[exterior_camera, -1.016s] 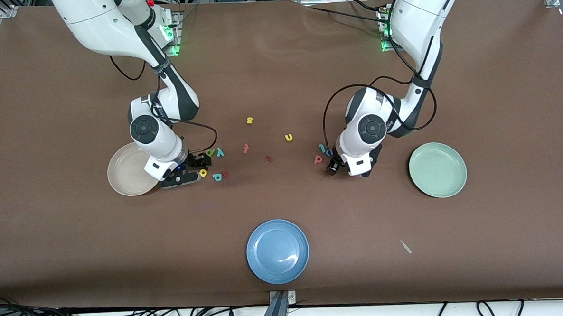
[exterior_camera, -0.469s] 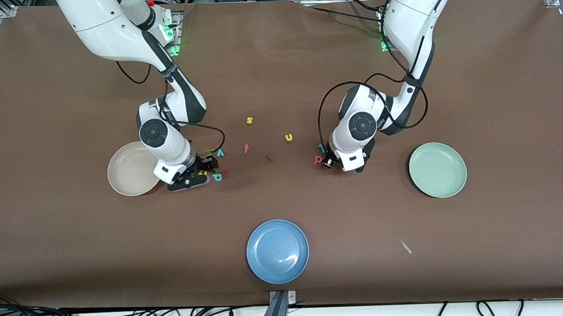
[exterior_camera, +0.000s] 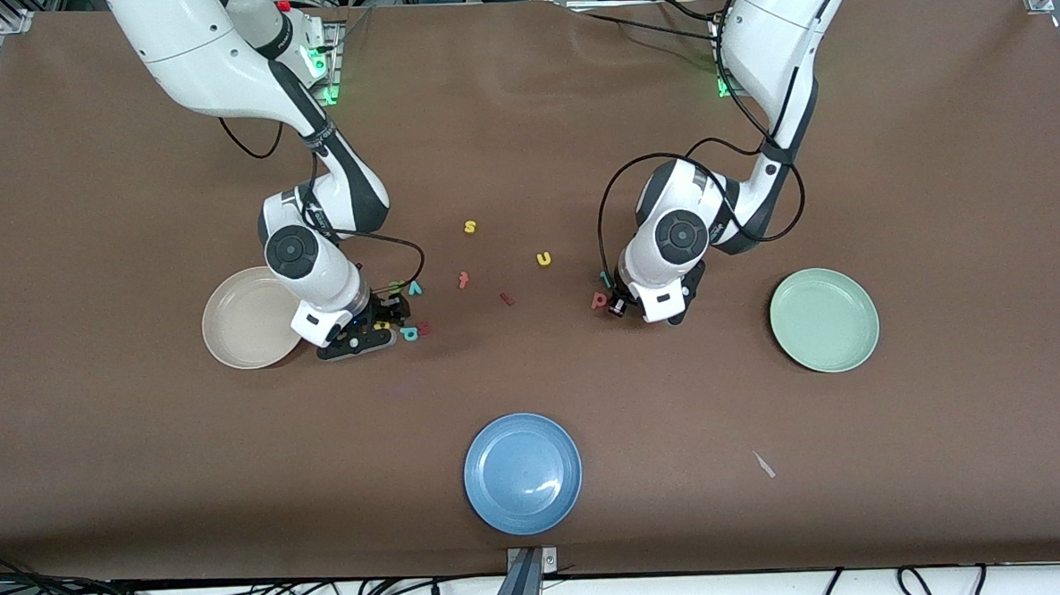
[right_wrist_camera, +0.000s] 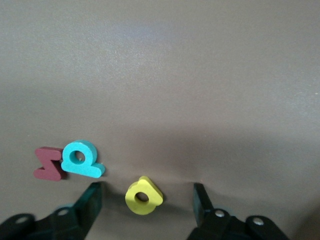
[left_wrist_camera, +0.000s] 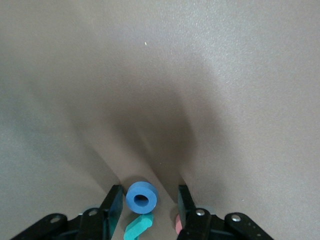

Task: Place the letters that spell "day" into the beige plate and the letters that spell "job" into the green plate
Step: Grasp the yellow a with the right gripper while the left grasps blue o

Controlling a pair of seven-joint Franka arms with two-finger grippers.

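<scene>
Brown counter [exterior_camera: 522, 110] is carrying three plates: beige plate [exterior_camera: 241, 332] sitting toward the right arm's end, green plate [exterior_camera: 823, 319] toward the left arm's end, blue plate [exterior_camera: 522, 473] between them and nearest the front camera; none of them is holding a letter. Left claw [left_wrist_camera: 149, 195] is standing low at the counter, well apart from the green plate, its fingers parted on either side of the blue "o" [left_wrist_camera: 142, 198] with a gap on each side, gripping nothing. The teal "j" [left_wrist_camera: 138, 226] is lying just beside the "o"; the salmon "p" [exterior_camera: 599, 301] is lying beside that claw. Right claw [right_wrist_camera: 146, 192] is standing low just beside the beige plate, open wide around the yellow "d" [right_wrist_camera: 143, 196], not touching it. The green "a" [exterior_camera: 395, 288] and teal "y" [exterior_camera: 414, 288] are lying close by, farther from the front camera. A teal round-bowled letter [right_wrist_camera: 80, 159] is touching a dark red piece [right_wrist_camera: 48, 163] near the "d".
</scene>
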